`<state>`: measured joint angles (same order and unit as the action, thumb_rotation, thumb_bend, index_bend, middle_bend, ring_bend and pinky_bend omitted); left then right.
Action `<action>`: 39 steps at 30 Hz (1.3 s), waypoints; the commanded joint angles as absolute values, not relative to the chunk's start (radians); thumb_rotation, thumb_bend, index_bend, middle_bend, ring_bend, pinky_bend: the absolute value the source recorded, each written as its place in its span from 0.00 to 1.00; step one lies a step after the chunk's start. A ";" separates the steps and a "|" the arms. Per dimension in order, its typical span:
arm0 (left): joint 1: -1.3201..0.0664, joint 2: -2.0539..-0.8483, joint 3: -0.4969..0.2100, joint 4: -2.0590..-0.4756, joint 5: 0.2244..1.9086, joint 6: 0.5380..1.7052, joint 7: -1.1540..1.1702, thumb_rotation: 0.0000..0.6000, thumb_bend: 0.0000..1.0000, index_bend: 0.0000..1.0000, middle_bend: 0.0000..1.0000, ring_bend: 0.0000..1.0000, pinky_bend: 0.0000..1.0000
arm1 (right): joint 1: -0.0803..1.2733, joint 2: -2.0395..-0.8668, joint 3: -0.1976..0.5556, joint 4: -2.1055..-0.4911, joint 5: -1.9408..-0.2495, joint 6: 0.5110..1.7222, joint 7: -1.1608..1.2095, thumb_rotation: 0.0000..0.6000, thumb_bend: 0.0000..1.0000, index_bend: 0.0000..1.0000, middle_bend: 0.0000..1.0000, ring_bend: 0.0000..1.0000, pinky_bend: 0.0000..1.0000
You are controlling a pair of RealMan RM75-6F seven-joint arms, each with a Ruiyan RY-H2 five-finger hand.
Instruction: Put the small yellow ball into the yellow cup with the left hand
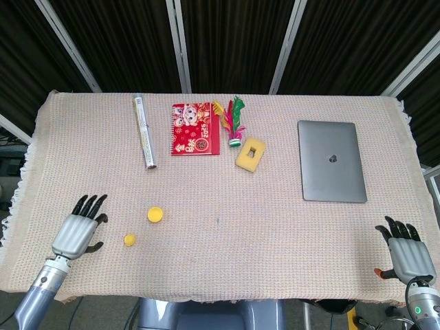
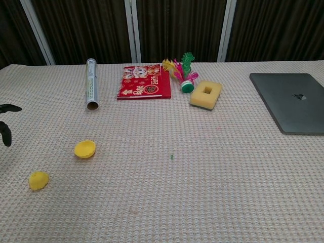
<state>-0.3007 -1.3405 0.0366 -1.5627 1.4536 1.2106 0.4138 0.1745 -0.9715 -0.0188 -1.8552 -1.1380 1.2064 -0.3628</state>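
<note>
The small yellow ball (image 1: 129, 239) (image 2: 38, 180) lies on the woven cloth near the front left. The yellow cup (image 1: 155, 214) (image 2: 85, 149) sits a little behind and to the right of it. My left hand (image 1: 78, 229) hovers just left of the ball, fingers spread and holding nothing; only its dark fingertips (image 2: 6, 132) show at the left edge of the chest view. My right hand (image 1: 405, 251) hovers open at the table's front right corner, far from both.
At the back stand a foil roll (image 1: 144, 131), a red notebook (image 1: 195, 128), a feather shuttlecock (image 1: 232, 124) and a yellow sponge block (image 1: 251, 153). A grey laptop (image 1: 331, 161) lies closed on the right. The table's front edge runs well in front of the ball.
</note>
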 commanded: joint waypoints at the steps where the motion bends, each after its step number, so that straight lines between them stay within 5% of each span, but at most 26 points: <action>1: -0.319 -1.374 0.043 -1.565 1.442 1.168 0.441 1.00 0.15 0.39 0.00 0.00 0.00 | 0.174 -0.971 -0.019 -1.855 -1.139 1.207 -0.362 1.00 0.00 0.19 0.00 0.00 0.00; 39: -0.365 -1.544 0.020 -1.541 1.345 1.119 0.562 1.00 0.19 0.42 0.00 0.00 0.00 | 0.174 -0.968 -0.019 -1.852 -1.145 1.201 -0.349 1.00 0.00 0.19 0.00 0.00 0.00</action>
